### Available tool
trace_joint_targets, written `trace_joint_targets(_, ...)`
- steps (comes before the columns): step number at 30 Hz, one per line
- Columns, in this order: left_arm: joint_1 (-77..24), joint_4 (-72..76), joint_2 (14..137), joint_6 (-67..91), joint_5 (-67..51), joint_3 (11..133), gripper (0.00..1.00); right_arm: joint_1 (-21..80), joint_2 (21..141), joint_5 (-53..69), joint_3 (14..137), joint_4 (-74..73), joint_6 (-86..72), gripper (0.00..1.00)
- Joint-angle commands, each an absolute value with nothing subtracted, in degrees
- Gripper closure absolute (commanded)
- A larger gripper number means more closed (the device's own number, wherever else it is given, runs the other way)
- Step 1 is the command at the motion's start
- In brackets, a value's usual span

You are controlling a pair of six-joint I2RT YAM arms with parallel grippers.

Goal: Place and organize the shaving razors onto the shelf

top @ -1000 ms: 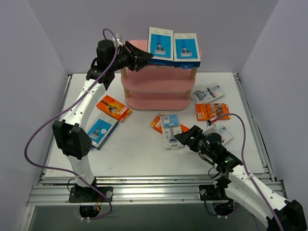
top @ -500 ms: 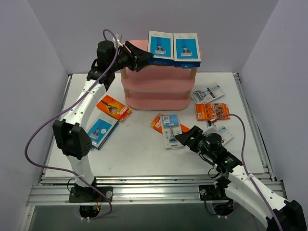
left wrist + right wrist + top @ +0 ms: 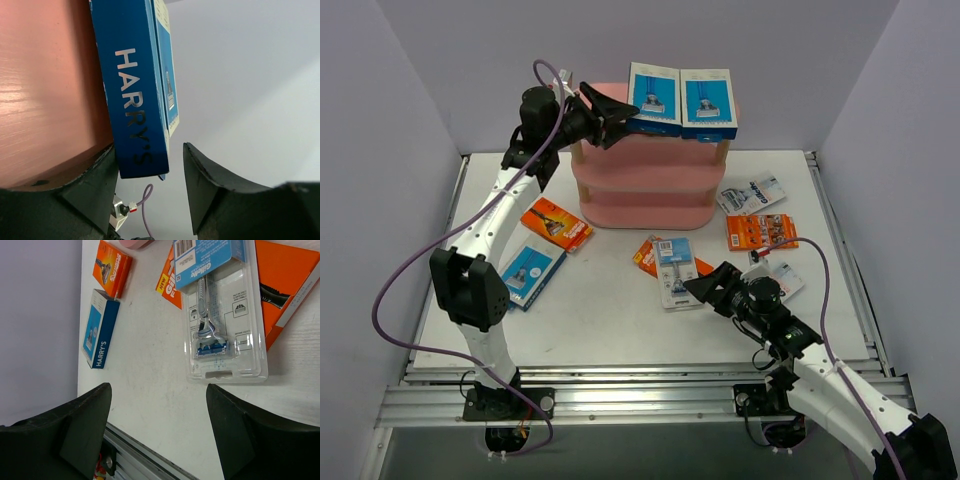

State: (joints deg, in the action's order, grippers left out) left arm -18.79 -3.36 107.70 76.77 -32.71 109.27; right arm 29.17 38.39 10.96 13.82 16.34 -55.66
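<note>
The pink shelf (image 3: 650,185) stands at the back. Two blue-and-white razor boxes (image 3: 653,95) (image 3: 707,103) lie side by side on its top board. My left gripper (image 3: 623,113) is at the left box's edge, open. In the left wrist view the "HARRY'S" box (image 3: 135,90) lies on the board between the fingers (image 3: 97,185), with a gap to the right one. My right gripper (image 3: 698,287) hovers open just short of a clear blister pack (image 3: 222,315) that lies on an orange card (image 3: 287,285).
On the table lie a blue box (image 3: 532,272) and an orange card (image 3: 556,222) at the left. A clear blister pack (image 3: 752,192) and an orange card (image 3: 761,231) lie at the right. Another blister pack (image 3: 786,280) lies partly under the right arm.
My left gripper's jaws have spread wider, letting go of the left blue box on the top board. The right arm has not moved.
</note>
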Motion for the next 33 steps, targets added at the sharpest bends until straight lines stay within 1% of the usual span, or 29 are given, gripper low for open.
trace_joint_targets(1,-18.19,0.43,105.56,77.34,-33.84,108.02,0.38,28.57,39.02,11.78,13.45,19.16,-55.90,0.28)
trace_joint_targets(3,-18.19,1.32,105.29,77.43,-34.01,107.32,0.34,28.56,39.37,11.95,13.27,19.68,-56.07,0.28)
trace_joint_targets(5,-18.11,1.58,105.12,77.43,-34.28,106.96,0.08,28.48,39.64,12.04,12.92,20.04,-56.16,0.28)
trace_joint_targets(18,-17.93,2.28,103.18,77.69,-34.72,103.80,0.05,28.30,38.94,12.66,11.60,21.09,-57.48,0.28)
trace_joint_targets(22,-17.93,2.37,102.92,77.87,-34.80,103.71,0.03,28.21,38.41,12.66,11.69,20.74,-57.66,0.28)
trace_joint_targets(23,-17.93,2.20,102.83,77.87,-34.80,103.80,0.06,28.13,38.41,12.66,11.69,20.57,-57.48,0.28)
trace_joint_targets(33,-18.02,-7.47,102.13,74.89,-33.05,107.49,0.06,28.21,38.76,12.48,11.69,20.39,-57.31,0.28)
